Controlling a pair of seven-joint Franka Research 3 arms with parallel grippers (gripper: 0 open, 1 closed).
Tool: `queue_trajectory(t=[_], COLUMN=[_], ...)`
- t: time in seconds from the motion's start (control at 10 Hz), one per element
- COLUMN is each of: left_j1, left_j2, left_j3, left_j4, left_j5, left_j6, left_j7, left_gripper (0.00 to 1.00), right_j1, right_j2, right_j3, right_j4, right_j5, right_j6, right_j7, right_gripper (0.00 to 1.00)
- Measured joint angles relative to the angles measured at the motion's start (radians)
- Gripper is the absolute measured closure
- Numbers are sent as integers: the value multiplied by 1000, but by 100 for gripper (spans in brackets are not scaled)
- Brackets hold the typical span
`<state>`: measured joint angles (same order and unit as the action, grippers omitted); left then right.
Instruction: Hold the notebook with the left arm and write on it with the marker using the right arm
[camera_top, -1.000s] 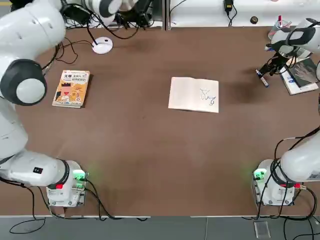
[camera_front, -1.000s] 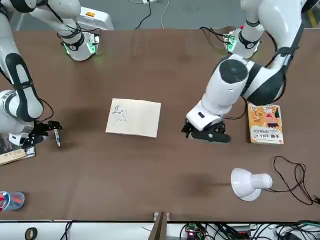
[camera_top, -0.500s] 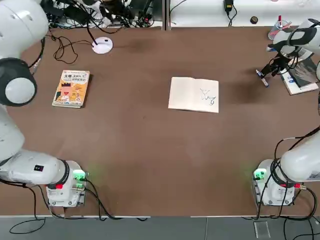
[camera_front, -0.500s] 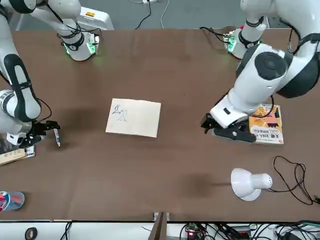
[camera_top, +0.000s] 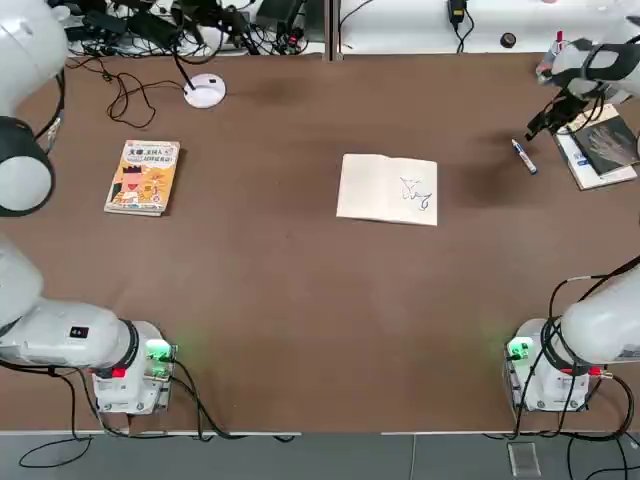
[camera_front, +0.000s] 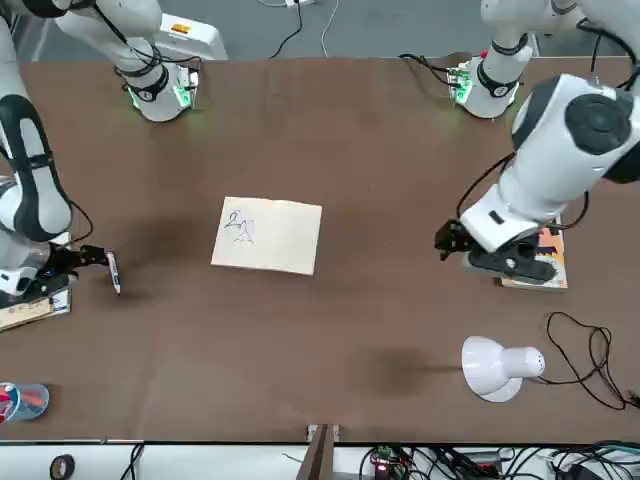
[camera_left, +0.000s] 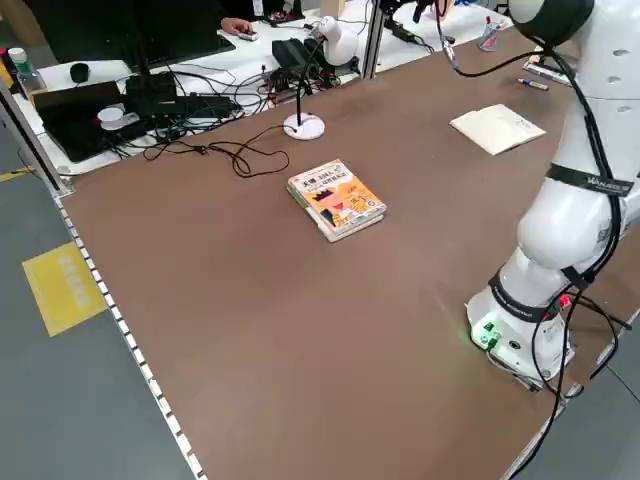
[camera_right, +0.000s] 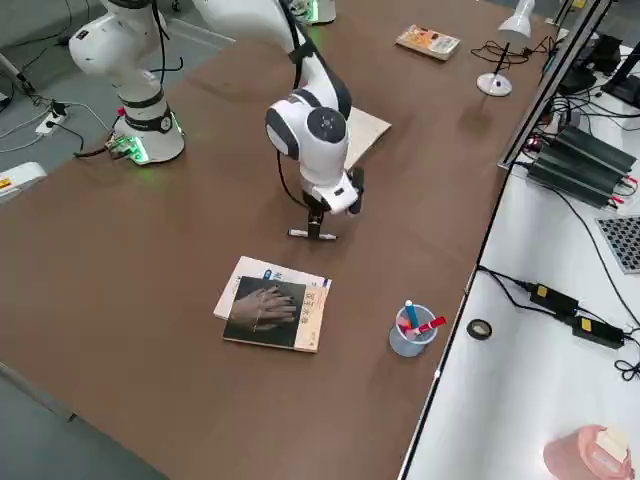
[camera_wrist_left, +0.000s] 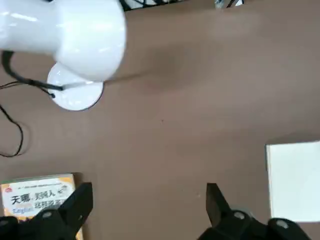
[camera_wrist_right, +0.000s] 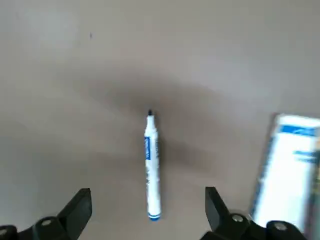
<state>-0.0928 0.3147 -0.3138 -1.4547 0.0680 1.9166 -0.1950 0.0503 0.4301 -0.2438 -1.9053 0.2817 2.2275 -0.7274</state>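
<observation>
Notebook (camera_top: 388, 188) lying open and flat near the middle of the brown surface (camera_top: 300, 290), small scribbles on its right page, nothing touching it. Marker (camera_top: 524, 157) resting loose on the surface at about 3 o'clock from the notebook, well apart from it. Right gripper (camera_top: 541, 122) released, fingers spread wide, hovering just past the marker, close to the dark-covered book (camera_top: 598, 148). Left gripper (camera_front: 448, 240) open too, empty, above the surface beside the orange-yellow book (camera_top: 143, 176), at 9 o'clock from the notebook, near the white desk lamp (camera_front: 498, 365).
</observation>
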Motion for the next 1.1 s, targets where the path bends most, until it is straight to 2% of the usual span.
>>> queue_trajectory(t=[0.3,0.6,1.1], left_j1=[22,53,71], left_j2=[-81,-163,-254], left_j3=[61,75,109], left_j4=[-95,-186,-224], left_j5=[-37,-42,-42], left_j6=[-4,-18,-131], left_j7=[73,90,116], left_gripper=[0,0,0], right_j1=[12,17,59], right_j2=[-35,-45,-47], right_j3=[-32,-53,-94], right_j4=[51,115,226], right_j5=[-99,-155,-206], right_j6=[-4,-3,-7], right_j7=[2,28,220], right_gripper=[0,0,0])
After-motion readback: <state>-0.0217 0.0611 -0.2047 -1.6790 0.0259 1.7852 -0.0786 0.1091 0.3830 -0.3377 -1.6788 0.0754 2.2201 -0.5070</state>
